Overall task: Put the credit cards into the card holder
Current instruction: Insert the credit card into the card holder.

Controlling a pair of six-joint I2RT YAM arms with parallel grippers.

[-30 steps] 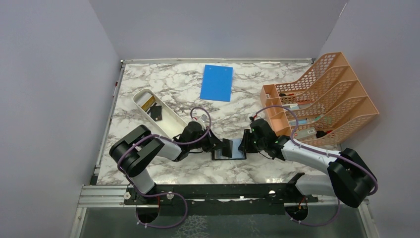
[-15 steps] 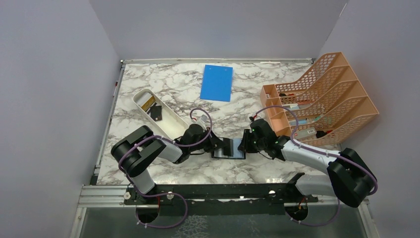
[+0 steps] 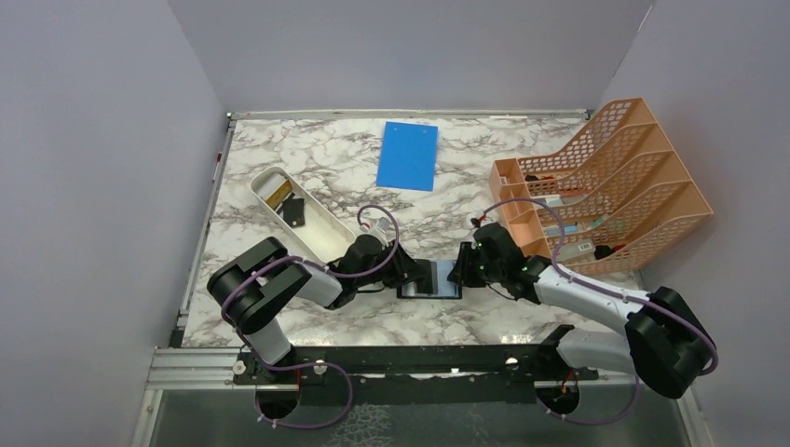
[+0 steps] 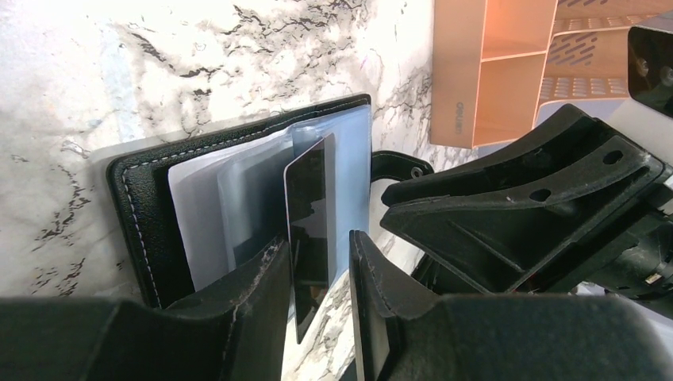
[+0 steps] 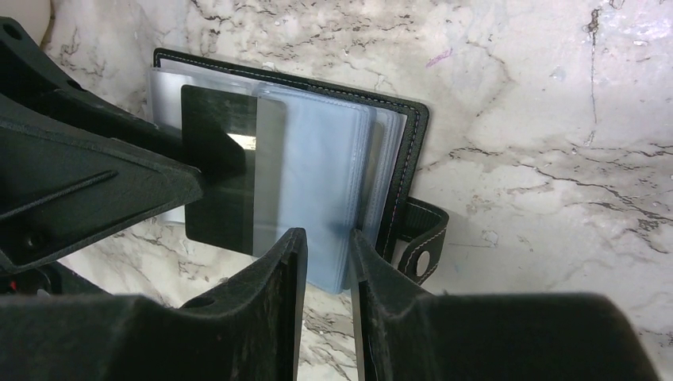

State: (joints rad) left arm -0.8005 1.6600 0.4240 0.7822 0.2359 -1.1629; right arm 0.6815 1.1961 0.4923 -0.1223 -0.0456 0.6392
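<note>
Left end effector (image 4: 316, 248): jaws parted, loose around dark card (image 4: 308, 198) half-seated in card holder (image 4: 136, 222). Right end effector (image 5: 325, 242) pinches the holder's sleeves.

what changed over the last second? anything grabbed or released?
The left end effector opened and let go of the dark card. The card now sits part-way in a sleeve of the card holder, with the jaws apart around it. The right arm's elbow shifted slightly. Unchanged: right end effector on the clear sleeves; holder, white tray, blue board and orange rack in place.
</note>
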